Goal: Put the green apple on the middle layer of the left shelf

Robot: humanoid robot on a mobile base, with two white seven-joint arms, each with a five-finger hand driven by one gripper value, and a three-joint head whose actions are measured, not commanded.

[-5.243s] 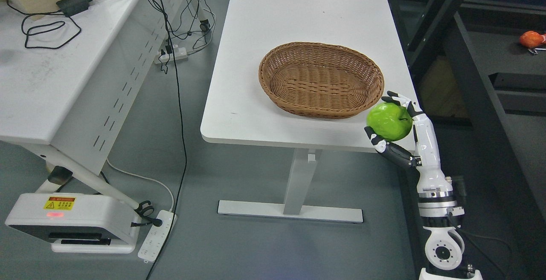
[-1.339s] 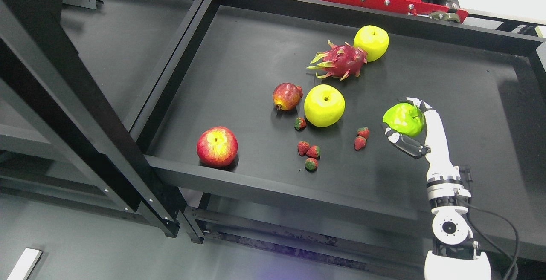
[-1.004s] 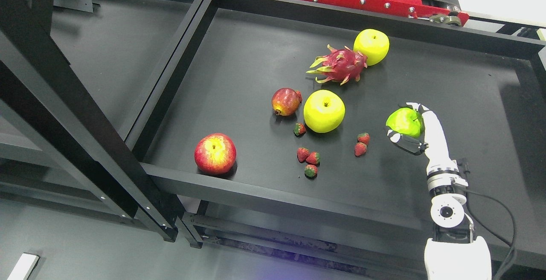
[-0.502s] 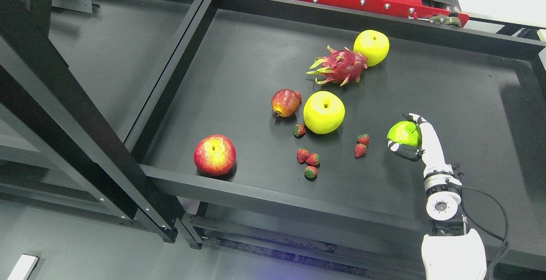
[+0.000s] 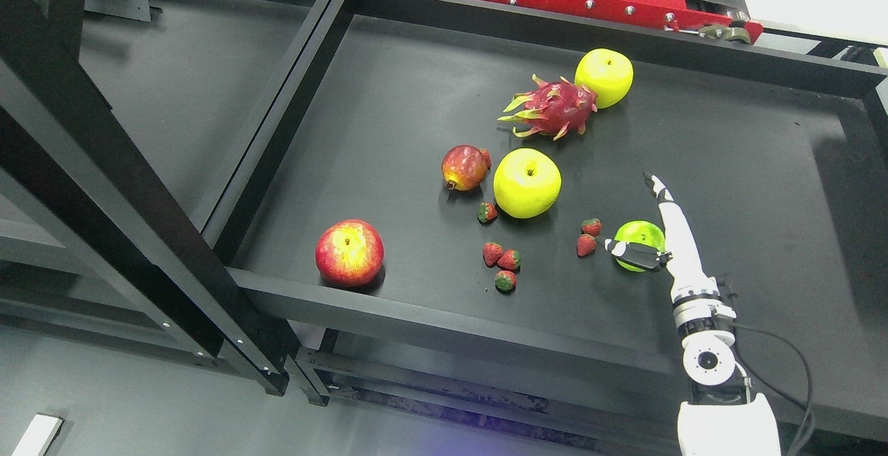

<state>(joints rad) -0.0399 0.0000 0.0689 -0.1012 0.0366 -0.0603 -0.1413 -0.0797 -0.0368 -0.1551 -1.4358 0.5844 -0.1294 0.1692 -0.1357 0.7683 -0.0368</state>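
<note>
Fruit lies across the black metal shelf tray [image 5: 388, 303]: one round green apple [image 5: 642, 236], two yellow apples [image 5: 527, 182], one red apple [image 5: 349, 252], one pink dragon fruit [image 5: 553, 107], apparently six small strawberries [image 5: 508, 259]. The white right hand [image 5: 659, 234] stands spread beside the green apple, thumb crossing its front.

A single head view looks steeply down from close above onto the black shelf [image 5: 416, 317].

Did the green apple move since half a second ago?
Yes. The green apple dropped lower and slightly left, ending closer to the two strawberries, and the robot hand opened.
</note>
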